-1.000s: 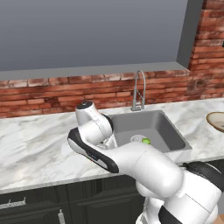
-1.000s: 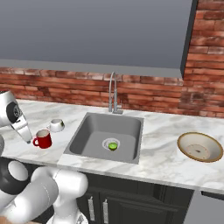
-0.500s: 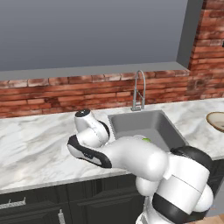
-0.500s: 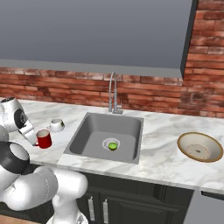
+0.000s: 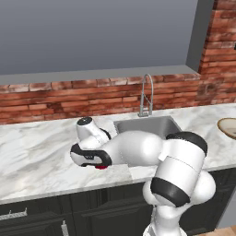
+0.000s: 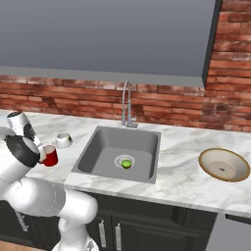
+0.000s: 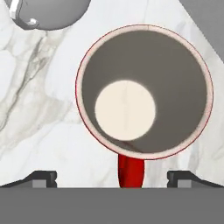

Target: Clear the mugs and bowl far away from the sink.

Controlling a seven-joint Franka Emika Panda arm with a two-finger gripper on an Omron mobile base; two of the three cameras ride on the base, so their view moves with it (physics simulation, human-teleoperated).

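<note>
Where marble gleams: round red mug (image 7: 144,89) (glossy).

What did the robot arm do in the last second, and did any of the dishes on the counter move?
The arm swung lower and to its left, bringing the open gripper down over the red mug, now straddling its handle without gripping. Nothing was picked up or released. The red mug, the white mug, the bowl and the sink stayed where they were.

White mug (image 7: 48,13) cut off by hand view's top edge
</note>
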